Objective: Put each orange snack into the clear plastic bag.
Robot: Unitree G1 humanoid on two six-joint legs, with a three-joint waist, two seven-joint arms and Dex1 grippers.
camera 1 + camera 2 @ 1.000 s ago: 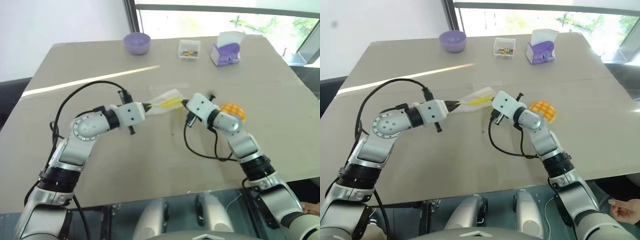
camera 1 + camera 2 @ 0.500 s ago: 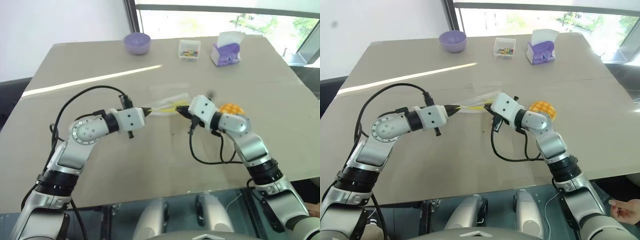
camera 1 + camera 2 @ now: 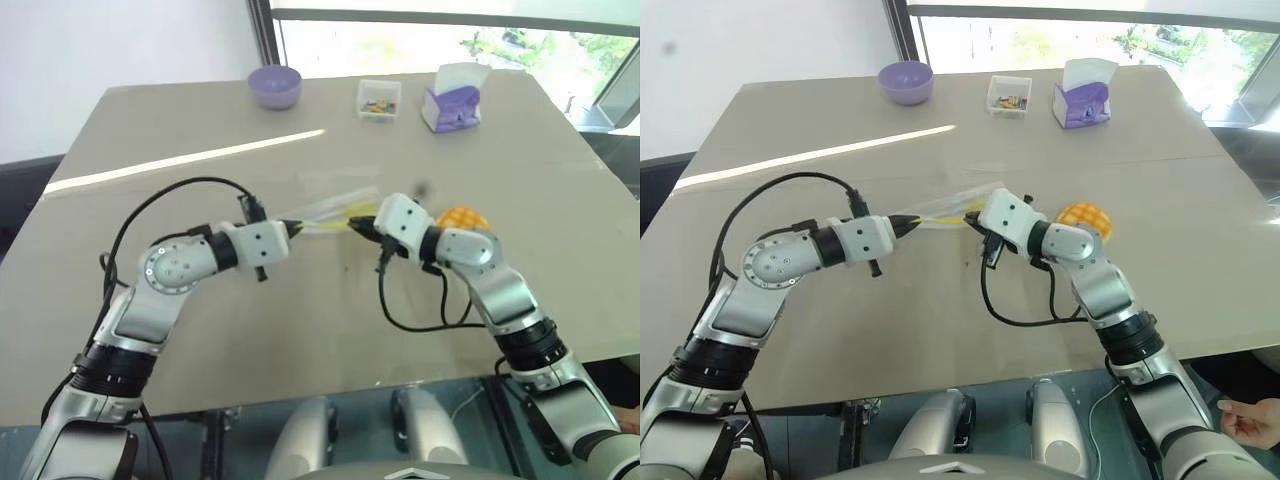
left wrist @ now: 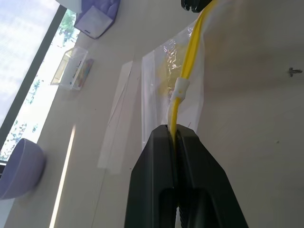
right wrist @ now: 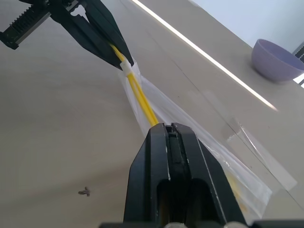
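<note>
Two grippers, the left gripper [image 3: 292,227] and the right gripper [image 3: 362,224], each pinch an end of the yellow sealing strip of the clear plastic bag [image 3: 325,210], stretching it above the table [image 3: 300,320], while the orange snack [image 3: 465,218] lies just behind the right wrist.

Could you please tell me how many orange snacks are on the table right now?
1. The orange snack lies on the table, just behind the right arm's forearm; the arm may hide others.
</note>
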